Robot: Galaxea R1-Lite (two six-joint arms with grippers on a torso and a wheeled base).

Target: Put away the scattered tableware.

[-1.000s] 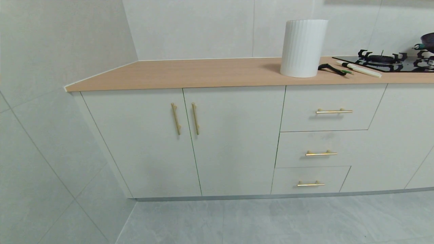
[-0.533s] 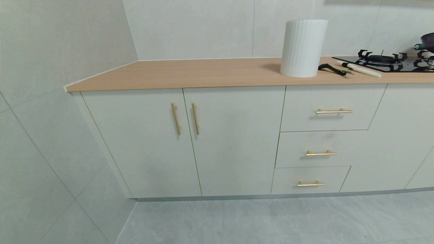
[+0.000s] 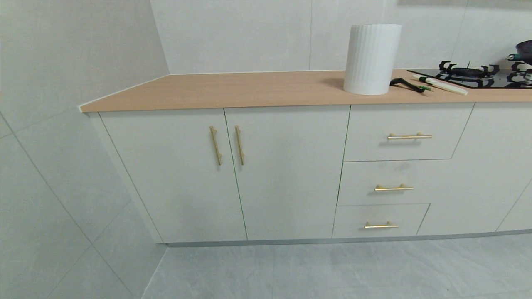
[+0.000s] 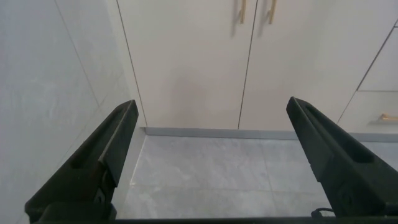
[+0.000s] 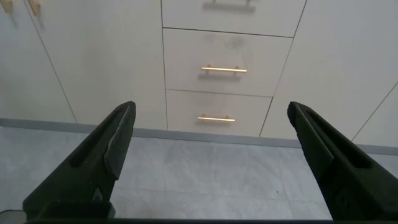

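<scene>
On the light wooden countertop [image 3: 232, 89], near its right end, a black curved-handled utensil [image 3: 407, 84] and a long white stick-shaped utensil [image 3: 444, 86] lie side by side, the white one partly over the edge of the black gas hob [image 3: 469, 79]. Just beside the black utensil stands a tall white ribbed cylindrical container [image 3: 372, 58], upright. A dark pan [image 3: 524, 46] sits at the hob's far edge. Below are pale double cabinet doors [image 3: 226, 174] with gold bar handles, and to their right three stacked drawers [image 3: 395, 166].

Left gripper [image 4: 211, 107] hangs low over the grey tiled floor [image 4: 205, 168] facing the cabinet doors, fingers spread wide and holding nothing. Right gripper [image 5: 211, 109] hangs before the drawers, fingers likewise spread wide and holding nothing.
</scene>
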